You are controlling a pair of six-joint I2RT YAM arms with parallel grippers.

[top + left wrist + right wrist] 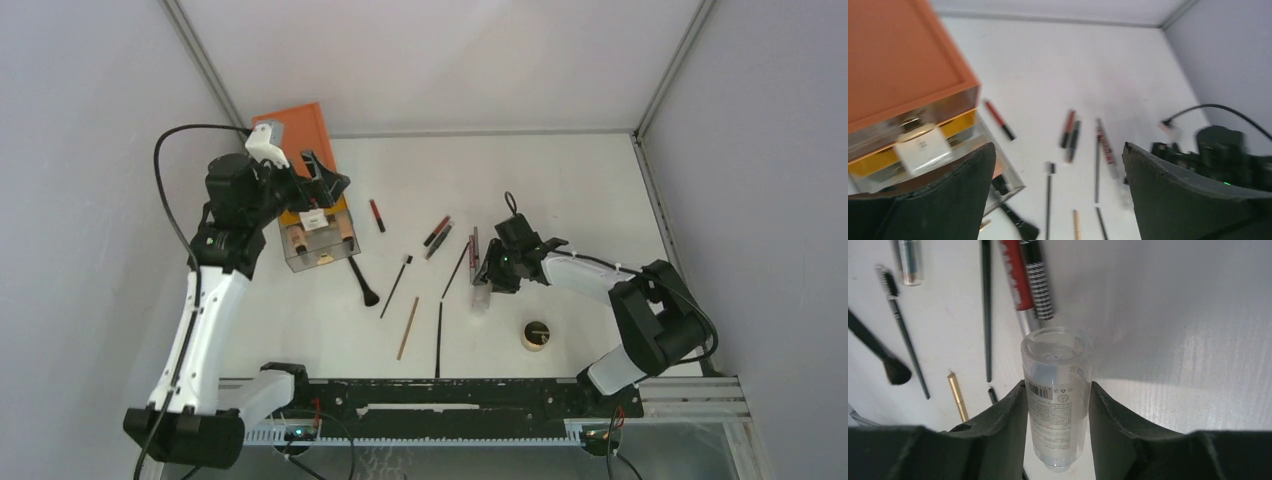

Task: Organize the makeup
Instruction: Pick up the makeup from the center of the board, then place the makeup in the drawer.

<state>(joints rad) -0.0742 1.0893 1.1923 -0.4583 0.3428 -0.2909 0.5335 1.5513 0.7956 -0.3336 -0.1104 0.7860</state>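
The right gripper (1057,386) has its two dark fingers pressed against either side of a clear plastic tube with a printed barcode label (1057,360), low over the white table (1173,315). The tube's flat end points out beyond the fingertips, and whether it is lifted cannot be told. Just past that end a red-and-silver stick (1015,285) and a black-and-white checked stick (1039,280) lie side by side. A black soft-tipped brush (893,371) and a thin gold-capped pencil (958,396) lie off to one side of the jaws. The left gripper (1058,147) gapes wide with nothing between its fingers. It is beside an orange drawer box (898,60), and a small white-labelled jar (923,147) sits in the box's clear lower part, just beyond one fingertip.
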